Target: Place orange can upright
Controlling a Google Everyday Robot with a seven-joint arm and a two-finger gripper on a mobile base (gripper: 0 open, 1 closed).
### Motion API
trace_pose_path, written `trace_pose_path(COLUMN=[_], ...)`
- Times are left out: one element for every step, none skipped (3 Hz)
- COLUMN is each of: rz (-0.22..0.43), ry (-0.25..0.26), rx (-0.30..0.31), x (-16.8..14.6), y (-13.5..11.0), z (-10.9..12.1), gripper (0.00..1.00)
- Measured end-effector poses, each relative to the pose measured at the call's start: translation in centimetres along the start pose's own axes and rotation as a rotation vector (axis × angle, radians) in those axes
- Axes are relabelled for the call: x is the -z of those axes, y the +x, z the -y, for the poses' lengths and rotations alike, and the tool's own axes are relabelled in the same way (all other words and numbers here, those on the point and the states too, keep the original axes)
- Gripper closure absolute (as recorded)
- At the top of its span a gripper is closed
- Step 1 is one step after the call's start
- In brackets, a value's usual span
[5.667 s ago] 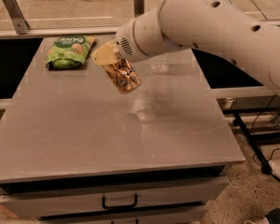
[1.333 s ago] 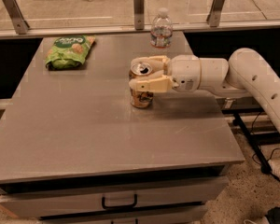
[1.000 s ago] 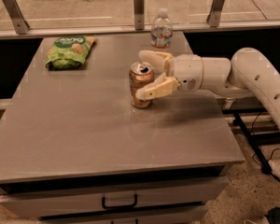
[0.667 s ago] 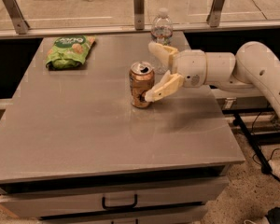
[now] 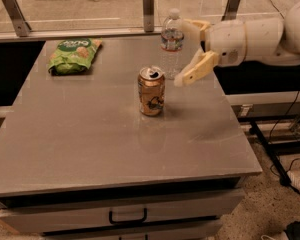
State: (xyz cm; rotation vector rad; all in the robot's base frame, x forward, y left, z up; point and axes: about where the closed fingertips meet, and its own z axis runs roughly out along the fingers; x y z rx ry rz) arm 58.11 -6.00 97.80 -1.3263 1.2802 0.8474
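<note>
Big grey table (image 5: 90,149) across most of frame, top flat and matte, faint reflections. Under front edge, along bottom of frame: pale drawer front (image 5: 190,209) with dark handle (image 5: 127,217).

Upper right: white robot arm (image 5: 262,36) in from right edge, roughly level, over table's far right corner. At arm's end, gripper (image 5: 182,51), right of centre in upper half of frame. Two cream fingers (image 5: 199,68) spread wide, holding nothing. One finger high, level with bottle's shoulder; other slanting down and left, tip low beside bottle's base. Touching bottle or not: cannot tell.

Upper left: green snack bag (image 5: 72,55), flat on table near far left corner, well apart from everything else.

Top centre: clear plastic water bottle (image 5: 172,39), upright at table's far edge, white cap, label band around upper body, partly behind the spread fingers.

Centre of frame: orange can (image 5: 151,91), upright on table, silver top with pull tab facing up, darker swirly print on side. Below and left of gripper, clear gap to lower fingertip, apart from both fingers. Just in front of bottle, not touching it.

Top edge: metal posts (image 5: 148,1) of a glass barrier behind table. Right edge, lower down: dark cables (image 5: 290,134) on speckled floor.
</note>
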Motion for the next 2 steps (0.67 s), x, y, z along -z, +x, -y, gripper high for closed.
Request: trace_pose_path(rz=[-0.178, -0.369], ry=[0.053, 0.188], rx=[0.103, 0.259], x=[5.0, 11.2], y=[-4.4, -11.8], z=[1.4, 1.2], gripper=[0.00, 0.00])
